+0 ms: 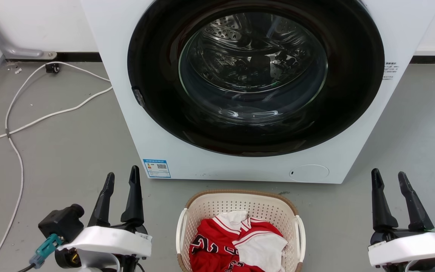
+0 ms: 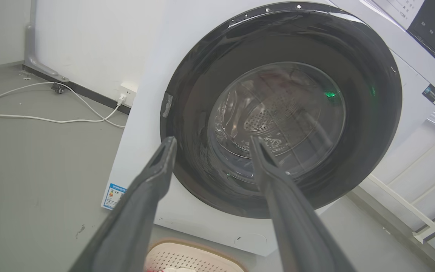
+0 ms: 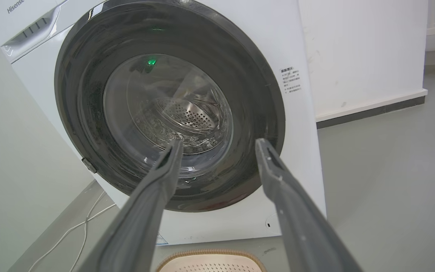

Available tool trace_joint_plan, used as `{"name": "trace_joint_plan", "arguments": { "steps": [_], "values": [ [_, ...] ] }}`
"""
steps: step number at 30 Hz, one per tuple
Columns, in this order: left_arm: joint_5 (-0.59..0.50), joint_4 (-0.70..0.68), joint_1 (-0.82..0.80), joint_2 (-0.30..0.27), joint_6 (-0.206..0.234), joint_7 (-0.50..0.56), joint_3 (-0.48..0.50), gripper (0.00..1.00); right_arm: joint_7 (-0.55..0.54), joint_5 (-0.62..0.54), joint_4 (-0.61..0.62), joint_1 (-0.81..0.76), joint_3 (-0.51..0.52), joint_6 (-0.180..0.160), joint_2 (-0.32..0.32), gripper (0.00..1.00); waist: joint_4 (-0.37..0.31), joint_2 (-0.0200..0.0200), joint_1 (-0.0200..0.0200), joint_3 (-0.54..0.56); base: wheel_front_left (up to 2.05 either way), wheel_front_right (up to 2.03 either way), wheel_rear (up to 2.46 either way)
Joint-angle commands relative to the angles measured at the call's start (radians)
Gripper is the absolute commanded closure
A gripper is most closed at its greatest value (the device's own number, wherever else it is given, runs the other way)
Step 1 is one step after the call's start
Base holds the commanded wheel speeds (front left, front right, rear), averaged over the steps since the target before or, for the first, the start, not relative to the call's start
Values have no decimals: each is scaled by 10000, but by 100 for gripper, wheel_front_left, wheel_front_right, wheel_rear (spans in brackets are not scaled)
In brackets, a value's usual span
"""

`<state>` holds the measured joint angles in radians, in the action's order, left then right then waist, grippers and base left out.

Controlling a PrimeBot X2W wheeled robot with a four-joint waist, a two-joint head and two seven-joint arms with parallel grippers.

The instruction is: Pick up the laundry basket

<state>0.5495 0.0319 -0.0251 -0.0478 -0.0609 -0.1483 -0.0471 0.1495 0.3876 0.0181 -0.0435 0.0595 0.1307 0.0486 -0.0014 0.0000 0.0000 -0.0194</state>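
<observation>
Now, from my head the laundry basket point(image 1: 217, 209) sits on the floor point(image 1: 70, 151) at 6 o'clock, just before the washing machine point(image 1: 164, 143) at 12, a red-and-white jersey point(image 1: 225, 238) inside. Each wrist view catches its brown far rim at 6. My left gripper point(image 1: 122, 173) at 8 and right gripper point(image 1: 388, 173) at 4 hang spread and empty, well apart from the white handles point(image 1: 180, 226), grey floor between. A white cable point(image 1: 13, 124) trails at 9.

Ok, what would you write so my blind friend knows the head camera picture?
A cream-white perforated plastic laundry basket with a brown rim, holding red-and-white clothes, sits on grey floor before a white front-loading washing machine with a dark round door. The robot's left gripper and right gripper, both open, flank it without touching.
</observation>
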Motion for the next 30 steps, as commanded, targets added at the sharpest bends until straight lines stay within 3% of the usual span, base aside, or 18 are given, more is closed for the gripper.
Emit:
{"name": "trace_joint_plan", "arguments": {
  "steps": [1, 30],
  "values": [
    [-234, -158, 17, -27, -19, -87, -20, 0, 75, -240, 168, -37, -12, 0, 26, 0, 4, 0, 0, 0, 0, 0, 0],
    [-2774, -262, 301, -31, 227, -755, -317, 0, 744, -2952, 653, -429, -20, -1, 27, 0, -3, 0, 0, -60, 0, 0, 0]
  ]
}}
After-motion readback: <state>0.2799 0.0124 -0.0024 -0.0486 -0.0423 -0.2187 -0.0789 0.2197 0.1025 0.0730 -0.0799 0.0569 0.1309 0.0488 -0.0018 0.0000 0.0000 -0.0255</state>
